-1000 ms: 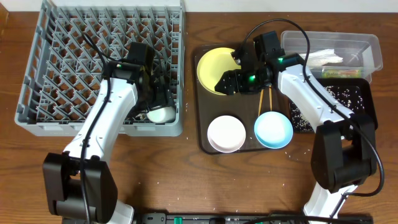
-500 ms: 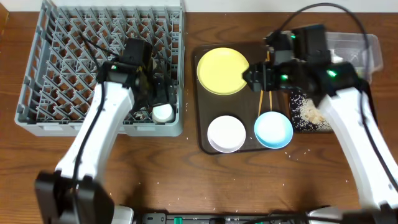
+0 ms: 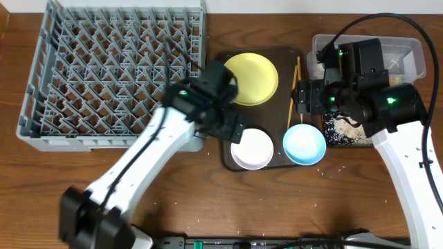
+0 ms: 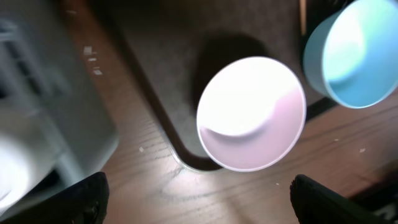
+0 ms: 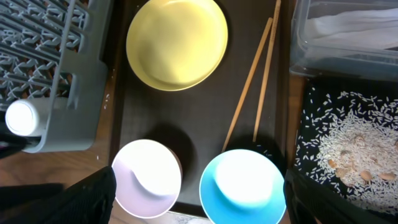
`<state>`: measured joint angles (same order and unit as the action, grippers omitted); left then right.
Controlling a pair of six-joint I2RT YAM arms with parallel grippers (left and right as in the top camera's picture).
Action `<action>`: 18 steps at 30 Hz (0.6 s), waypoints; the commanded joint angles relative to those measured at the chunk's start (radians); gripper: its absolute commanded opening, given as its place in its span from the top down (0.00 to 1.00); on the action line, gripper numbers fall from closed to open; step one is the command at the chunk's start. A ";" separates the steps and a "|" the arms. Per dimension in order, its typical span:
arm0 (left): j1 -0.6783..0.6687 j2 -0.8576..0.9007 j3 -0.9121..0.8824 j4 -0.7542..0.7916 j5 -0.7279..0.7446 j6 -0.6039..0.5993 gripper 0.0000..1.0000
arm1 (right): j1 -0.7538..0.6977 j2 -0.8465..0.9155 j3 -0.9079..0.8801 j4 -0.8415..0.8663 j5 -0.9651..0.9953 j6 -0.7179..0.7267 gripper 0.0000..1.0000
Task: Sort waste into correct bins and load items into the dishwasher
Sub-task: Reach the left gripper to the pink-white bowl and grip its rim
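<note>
The grey dish rack (image 3: 104,69) fills the left. The white cup (image 5: 22,117) lies in its near right corner. On the brown serving tray (image 3: 227,159) are the yellow plate (image 3: 252,77), chopsticks (image 3: 294,97), white bowl (image 3: 252,149) and light-blue bowl (image 3: 304,144). My left gripper (image 3: 232,128) is open and empty just left of the white bowl (image 4: 252,115). My right gripper (image 3: 306,98) is open and empty above the chopsticks (image 5: 255,81). The clear tub (image 5: 373,59) holds the napkin (image 5: 348,28). The black tray (image 5: 311,106) holds rice (image 5: 351,143). The wrapper is hidden.
The left arm crosses the rack's near right corner in the overhead view. The right arm covers part of the clear tub (image 3: 408,52) and black tray (image 3: 332,135). Rice grains are scattered on the wooden table in front of the serving tray.
My left gripper has left the cup in the rack and swung right to the white bowl. My right gripper has drawn back from the yellow plate to over the chopsticks.
</note>
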<state>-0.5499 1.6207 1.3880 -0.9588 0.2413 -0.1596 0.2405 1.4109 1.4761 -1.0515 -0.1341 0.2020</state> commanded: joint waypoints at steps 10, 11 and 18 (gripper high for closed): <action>-0.051 0.253 -0.014 0.119 -0.040 0.024 0.05 | -0.007 0.001 0.001 -0.007 0.022 0.014 0.15; -0.051 0.266 -0.014 0.122 -0.043 0.024 0.05 | -0.007 0.001 0.001 -0.007 0.022 0.014 0.15; -0.079 0.320 -0.014 0.139 -0.040 0.024 0.14 | -0.007 0.008 0.001 -0.007 0.022 0.014 0.14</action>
<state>-0.6102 1.9236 1.3804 -0.8215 0.2119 -0.1490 0.2405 1.4109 1.4761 -1.0573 -0.1215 0.2043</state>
